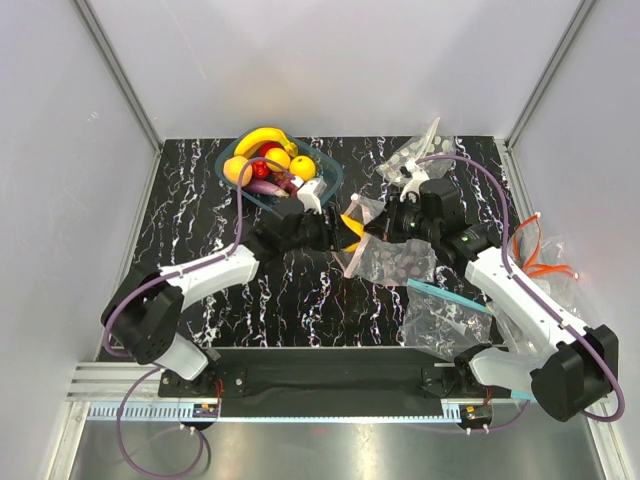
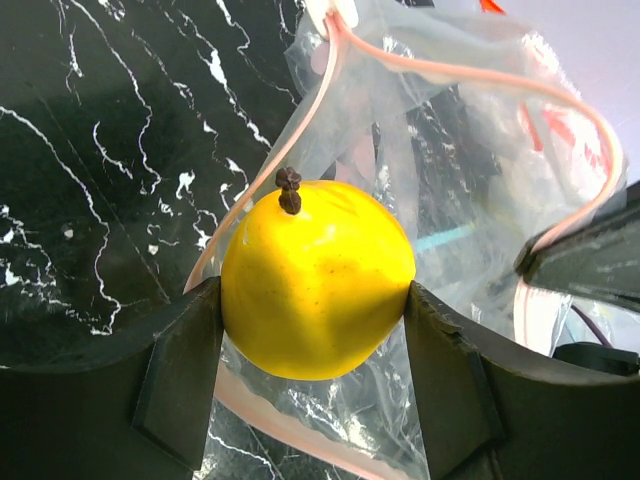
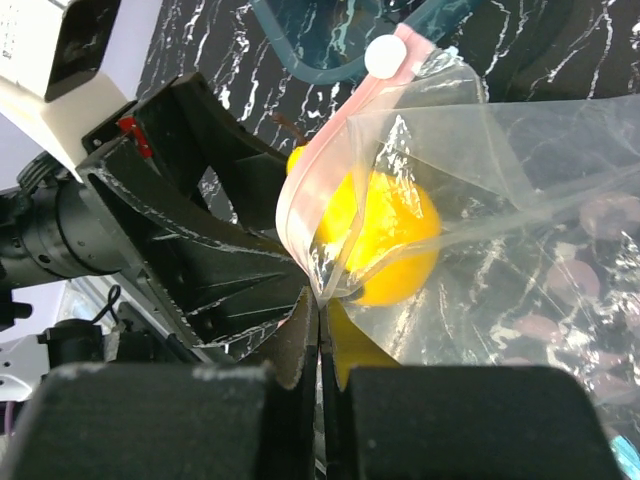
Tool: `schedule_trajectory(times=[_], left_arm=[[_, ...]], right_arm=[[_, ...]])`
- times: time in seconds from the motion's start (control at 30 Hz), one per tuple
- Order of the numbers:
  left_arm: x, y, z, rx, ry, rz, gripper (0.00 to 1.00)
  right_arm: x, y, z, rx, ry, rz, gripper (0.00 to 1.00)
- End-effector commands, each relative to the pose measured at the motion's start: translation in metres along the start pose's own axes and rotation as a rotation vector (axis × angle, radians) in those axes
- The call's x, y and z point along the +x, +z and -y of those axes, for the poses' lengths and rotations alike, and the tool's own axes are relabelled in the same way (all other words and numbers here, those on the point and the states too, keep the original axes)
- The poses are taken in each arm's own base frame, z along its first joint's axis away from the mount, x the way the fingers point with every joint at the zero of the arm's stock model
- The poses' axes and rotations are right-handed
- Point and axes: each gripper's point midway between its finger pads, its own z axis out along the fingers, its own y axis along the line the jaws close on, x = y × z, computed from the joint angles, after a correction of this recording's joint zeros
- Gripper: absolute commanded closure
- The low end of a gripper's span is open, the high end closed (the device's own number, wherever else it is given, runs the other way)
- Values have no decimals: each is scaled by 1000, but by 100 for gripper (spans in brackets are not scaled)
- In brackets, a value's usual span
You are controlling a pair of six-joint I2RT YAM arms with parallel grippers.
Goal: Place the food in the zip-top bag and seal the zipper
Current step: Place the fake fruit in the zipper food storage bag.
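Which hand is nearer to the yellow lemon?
Left. The left hand holds the lemon itself; the right hand pinches the bag's zipper just beside it.

- Black, white-veined tabletop [image 1: 200, 205] lay beneath the left gripper [image 2: 315, 310] and right gripper [image 3: 320, 340].
- Plain pale walls [image 1: 330, 60] rose beyond and beside them.
- Metal posts [image 1: 119, 75] lined the far corners.
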Motion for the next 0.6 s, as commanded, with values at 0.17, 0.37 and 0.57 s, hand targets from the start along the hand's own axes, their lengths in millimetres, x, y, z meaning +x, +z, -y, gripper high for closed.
schedule_trajectory(times=[0.17, 0.37, 0.57], left_arm=[[-18, 7, 50, 120, 66, 41, 43], [-24, -7, 59, 119, 80, 59, 12], [-36, -29, 67, 102, 141, 67, 1]], right_arm=[[-37, -13, -40, -150, -5, 138, 100], [-50, -28, -41, -129, 9, 228, 100], [-50, -30, -29, -59, 23, 243, 100]])
